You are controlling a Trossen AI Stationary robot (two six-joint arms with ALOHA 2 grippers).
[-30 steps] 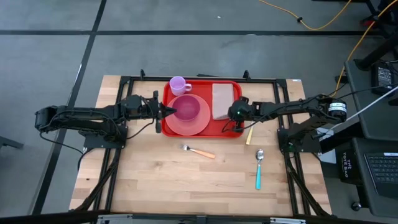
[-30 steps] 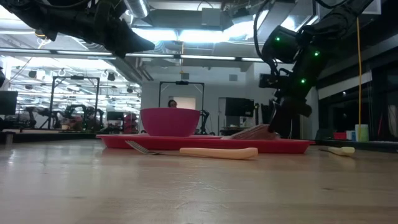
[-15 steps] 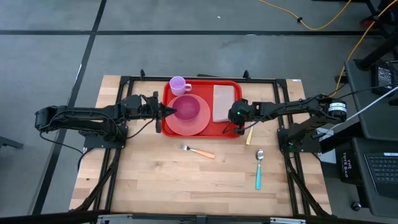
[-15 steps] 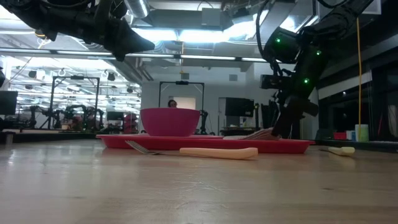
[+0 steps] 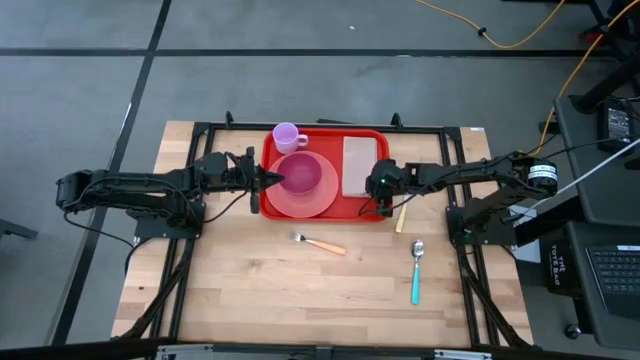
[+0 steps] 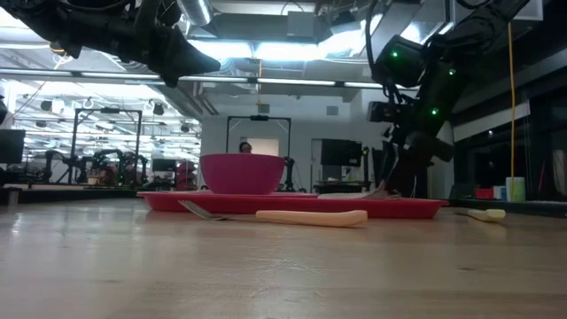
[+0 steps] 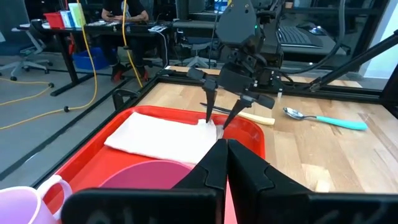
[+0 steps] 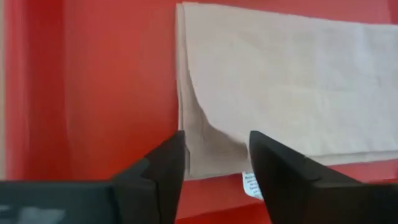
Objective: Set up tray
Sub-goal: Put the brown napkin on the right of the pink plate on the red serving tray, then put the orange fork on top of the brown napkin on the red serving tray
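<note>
- The left pincer [image 5: 271, 177] hung clenched on nothing at the left rim of the large bright red rectangular plastic tray [image 5: 378, 212], above the edge of the round salmon-pink plate [image 5: 285, 203].
- The tray sat at the far middle of the wooden table [image 5: 250, 290], between the two arms; its corners were rounded, its rim raised and glossy.
- Already on the tray: a lilac plastic mug [image 5: 287, 136] at its far-left corner, a magenta bowl [image 5: 306, 175] on the plate, and a folded beige napkin [image 5: 360, 163] lying flat along its right side.
- The right pincer [image 8: 216, 163] stood released over the napkin's near edge, jaws apart and holding nothing.
- Still off the tray, by my reading: an orange-handled fork [image 5: 319, 243] near the table's middle, a cream-handled utensil [image 5: 401, 219] just beside the tray's right corner, and a teal-handled spoon [image 5: 416, 271] further right.
- The setting looked a little over halfway done, with only cutlery left.
</note>
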